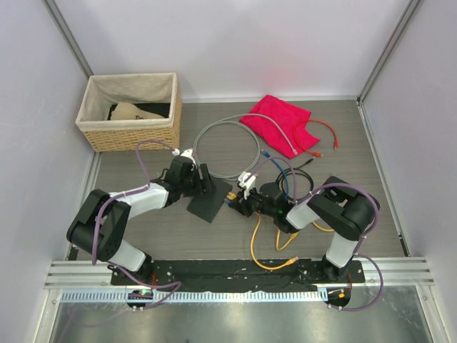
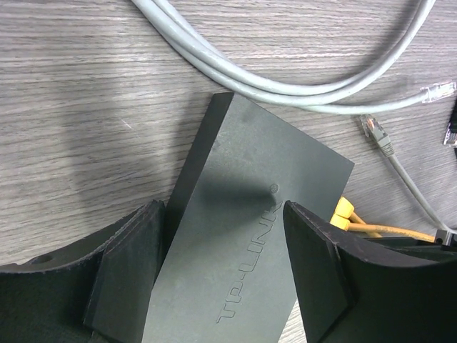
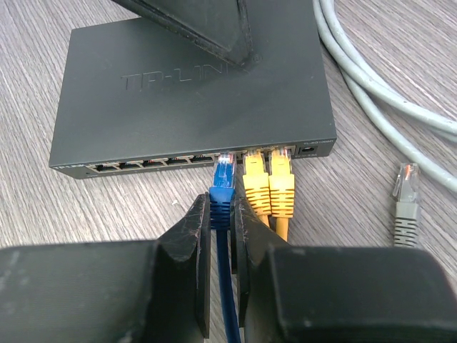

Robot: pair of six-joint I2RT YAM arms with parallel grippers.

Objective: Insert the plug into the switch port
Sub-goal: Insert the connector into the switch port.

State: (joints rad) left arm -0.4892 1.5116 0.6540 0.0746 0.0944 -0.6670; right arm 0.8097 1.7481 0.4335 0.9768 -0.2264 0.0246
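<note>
The switch (image 3: 193, 93), a flat, matte dark grey box with embossed lettering, is laid directly ahead of the right gripper (image 3: 221, 211), its port row turned toward the fingertips. The blue plug (image 3: 224, 175) is pinched by its boot between the nearly closed jaws. Its long axis is square to the port row and its clear tip is at a port mouth beside two seated yellow plugs (image 3: 271, 182). The left gripper (image 2: 223, 214) is spread wide astride the switch; clamping cannot be confirmed. A straight forward push is judged necessary.
</note>
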